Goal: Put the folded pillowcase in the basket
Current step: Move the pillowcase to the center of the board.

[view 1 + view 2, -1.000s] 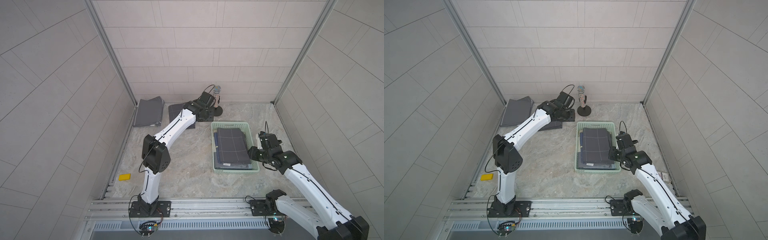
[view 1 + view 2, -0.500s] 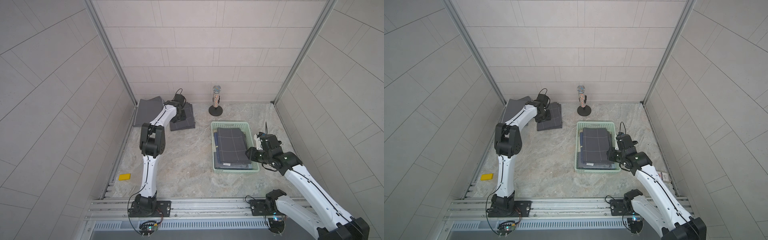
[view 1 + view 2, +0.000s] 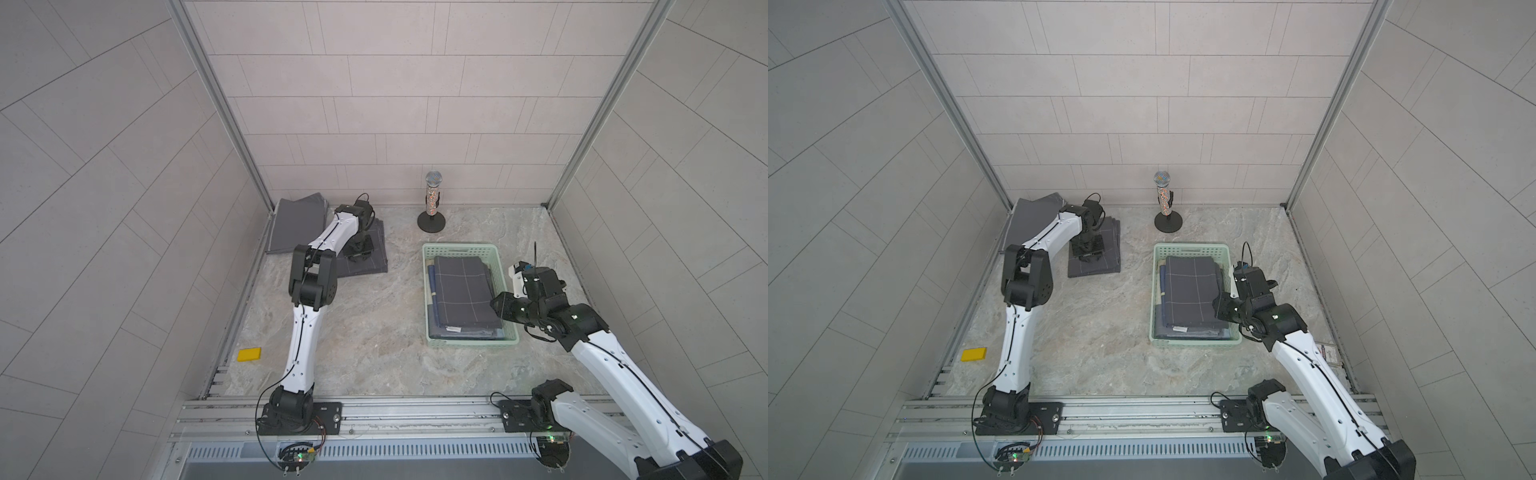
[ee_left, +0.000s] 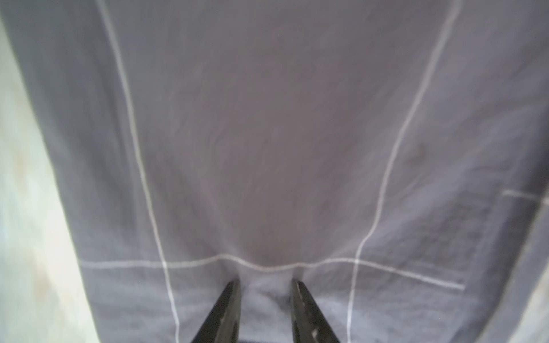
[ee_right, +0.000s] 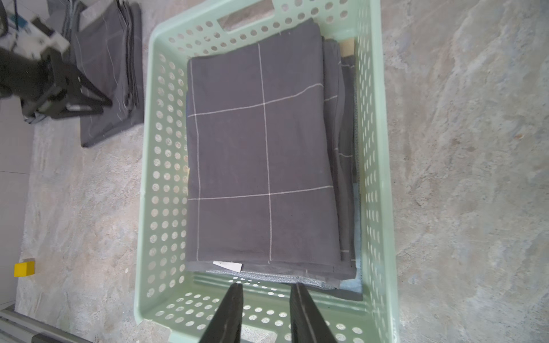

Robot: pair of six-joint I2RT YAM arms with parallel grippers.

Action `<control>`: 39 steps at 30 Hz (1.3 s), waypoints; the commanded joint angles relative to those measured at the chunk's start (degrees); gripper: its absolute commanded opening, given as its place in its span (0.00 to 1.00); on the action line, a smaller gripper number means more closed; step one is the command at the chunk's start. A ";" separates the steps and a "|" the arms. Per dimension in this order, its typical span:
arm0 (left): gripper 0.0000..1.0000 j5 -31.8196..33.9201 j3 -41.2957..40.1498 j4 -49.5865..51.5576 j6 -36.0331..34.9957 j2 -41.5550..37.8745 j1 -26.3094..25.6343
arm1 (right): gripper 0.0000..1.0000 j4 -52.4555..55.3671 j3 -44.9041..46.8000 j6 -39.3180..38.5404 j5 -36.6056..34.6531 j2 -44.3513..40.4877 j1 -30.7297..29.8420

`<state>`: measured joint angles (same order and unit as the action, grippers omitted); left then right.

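We are at the pick-up step. Our left hand (image 4: pixel 266 282) presses on the folded dark grey pillowcase with thin white lines (image 4: pixel 267 148), which lies on the stone-look desk (image 3: pixel 374 332), well apart from the shallow mint-green plastic basket with holes (image 3: pixel 457 249). Its fingers are narrow with cloth bunched between them; we cannot tell if they grip. Our right hand (image 5: pixel 266 286) hovers over the basket, narrow and empty. Next, we think, pinch tight, lift and carry it over. Pale tiled walls (image 3: pixel 395 104) stand around.
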<state>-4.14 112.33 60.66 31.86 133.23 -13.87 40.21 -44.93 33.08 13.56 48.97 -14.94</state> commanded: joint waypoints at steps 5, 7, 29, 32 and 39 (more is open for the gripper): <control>0.33 -8.20 -35.48 -12.83 8.71 -19.50 -3.28 | 0.32 2.72 -4.18 0.76 1.69 -3.84 -0.18; 0.33 -8.42 -44.60 -17.15 11.61 -24.75 -6.32 | 0.32 3.51 -4.72 0.97 2.34 -4.78 -0.23; 0.31 -5.28 -40.22 -16.77 6.32 -28.76 -3.58 | 0.35 4.33 -5.87 1.20 -0.37 -3.86 -8.06; 0.29 -5.82 -48.60 -23.01 9.08 -31.96 -4.14 | 0.35 3.83 -4.77 1.42 0.05 -4.19 -8.09; 0.28 -10.06 -65.02 -32.36 16.47 -41.97 -7.82 | 0.37 0.97 -3.14 2.19 0.24 -2.51 -9.69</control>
<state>-10.79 51.88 32.29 43.90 93.23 -19.51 42.98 -48.51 34.83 14.74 45.80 -23.68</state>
